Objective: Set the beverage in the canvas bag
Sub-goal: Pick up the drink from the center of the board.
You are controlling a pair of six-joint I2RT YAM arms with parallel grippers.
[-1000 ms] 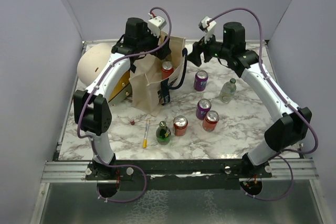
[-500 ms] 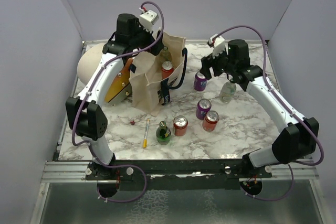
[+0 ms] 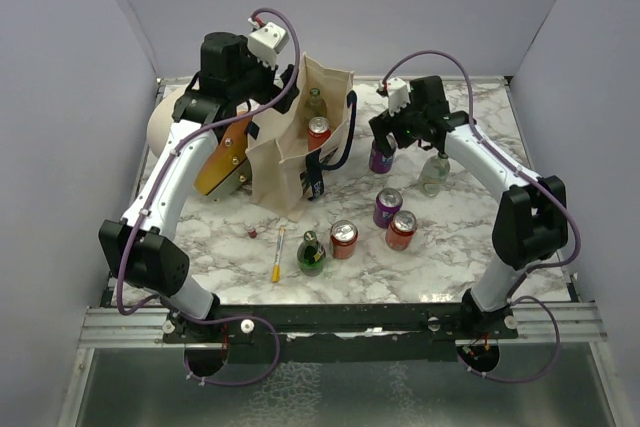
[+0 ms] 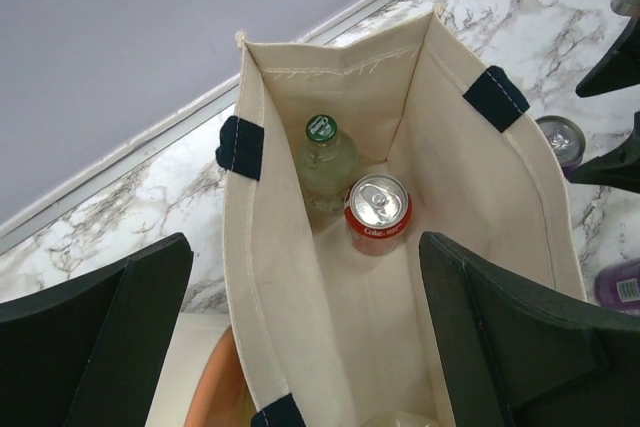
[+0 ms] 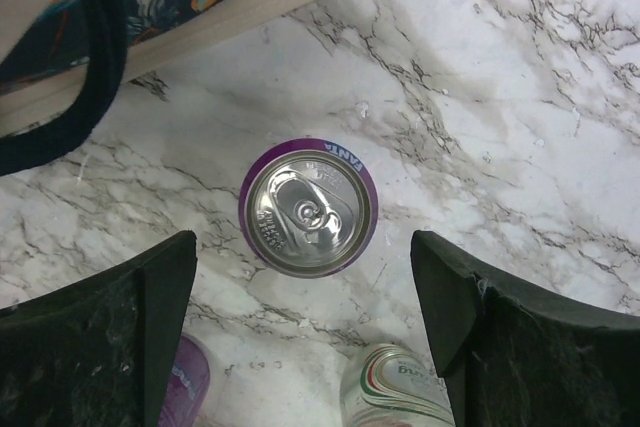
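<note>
table (image 3: 470, 247): white marble with grey veins, square, filling the floor of the enclosure
walls (image 3: 400, 17): plain lilac-grey, closing in the back and both sides
rail (image 3: 340, 325): metal, along the near edge, with both arm bases on it
bag (image 3: 285, 162): upright at back left of centre, mouth open, navy handles hanging, print on its right side
inside bag: red can (image 4: 378, 213) and green-capped bottle (image 4: 322, 162), both upright and close together on the bottom
purple can (image 5: 308, 207): upright on the marble just right of the bag, tab unopened
right gripper (image 5: 302, 237): jaws wide, a finger on each side of the purple can, marble showing in both gaps
left gripper (image 4: 305, 242): jaws wide, holding nothing, above the bag mouth
drum (image 3: 175, 127): cream and orange, left of the bag
loose near front: cans, a green bottle and a yellow pen (image 3: 277, 255)
</note>
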